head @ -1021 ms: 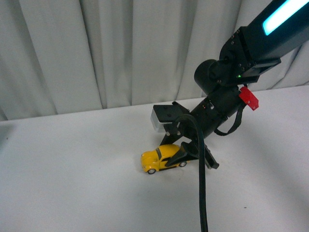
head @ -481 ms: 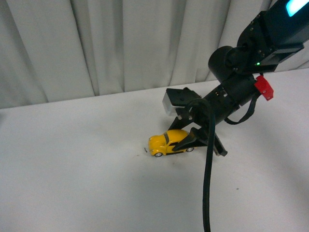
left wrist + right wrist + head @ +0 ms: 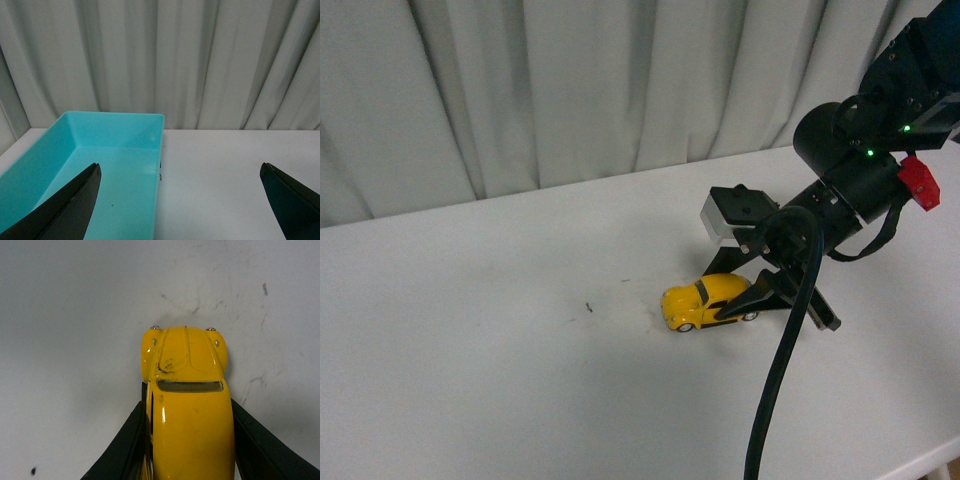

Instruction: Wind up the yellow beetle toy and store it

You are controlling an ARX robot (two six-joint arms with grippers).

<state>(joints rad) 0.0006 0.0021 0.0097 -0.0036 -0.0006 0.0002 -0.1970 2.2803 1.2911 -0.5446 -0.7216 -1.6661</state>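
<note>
Front view. Yellow beetle toy (image 3: 708, 302) wheels-down on the white tabletop (image 3: 500, 340), at about 4 o'clock from the middle, nose toward 9 o'clock. Straddled from the 3 o'clock side by the right gripper (image 3: 730, 300), with the near finger low along its flank. Counted here: one toy, one arm, one black cable (image 3: 775, 400).

Left wrist view. Left gripper (image 3: 180, 205) spread wide and holding nothing, its two dark fingers (image 3: 65, 210) well apart, the left one above the turquoise bin, the right one above bare tabletop. One turquoise bin (image 3: 50, 145) just ahead, empty in the part shown (likely the storing place).

Right wrist view. Two black fingers (image 3: 125, 450) pressed against both flanks of the toy, roof and bonnet showing between them. Clenched on the toy, no gap to see.

Probably the pull-back wind in hand. To do it well:
- Keep all wheels hard on the tabletop.
- Draw straight back toward 3 o'clock along the toy's own line.
- No twisting, and no lifting before a full wind.
- Hold the squeeze low and even, mindful of glossy rounded flanks apt to slip forward.
</note>
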